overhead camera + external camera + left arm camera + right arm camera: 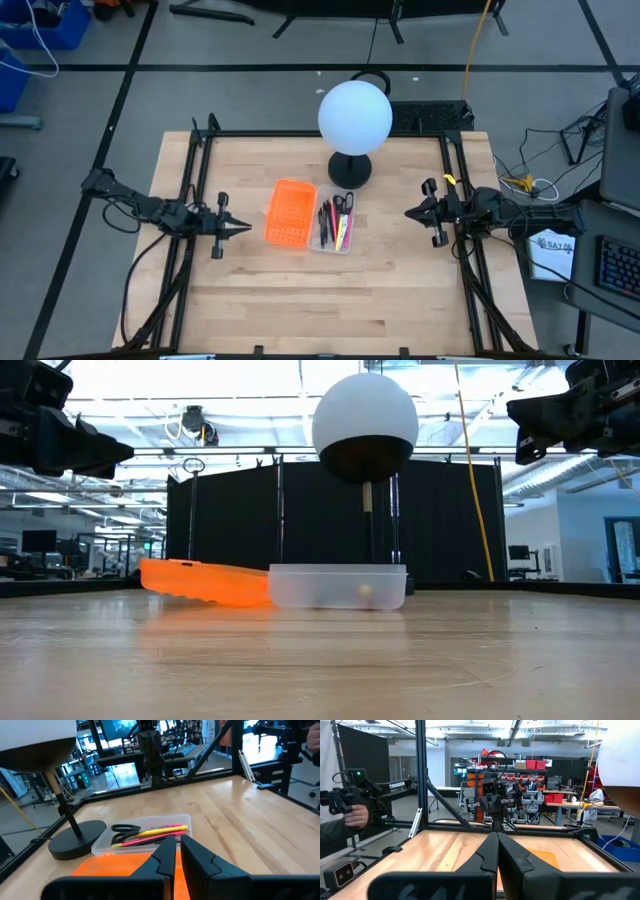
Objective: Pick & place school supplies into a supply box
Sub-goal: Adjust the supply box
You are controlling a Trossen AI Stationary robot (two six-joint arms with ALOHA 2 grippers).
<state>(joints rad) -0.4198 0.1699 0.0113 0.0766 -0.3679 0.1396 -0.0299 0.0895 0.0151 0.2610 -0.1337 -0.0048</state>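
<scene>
The supply box (346,246) is a clear shallow tray at the table's middle; in the low view the supply box (337,587) stands flat. In it lie black-handled scissors (125,829), a yellow pen (161,829), a pink pen (150,838) and dark and red pens (326,222). An orange perforated rectangle (290,212) lies against its left side. My left gripper (244,229) hovers shut left of the orange piece, fingers pointing right. My right gripper (408,213) hovers shut to the right of the box, pointing left. Both are above the table in the low view.
A lamp with a white globe (355,115) stands on a round black base (350,170) just beyond the box. A black frame (200,140) borders the table. In the right wrist view a person's hand (355,816) holds a dark device beyond the table's left side.
</scene>
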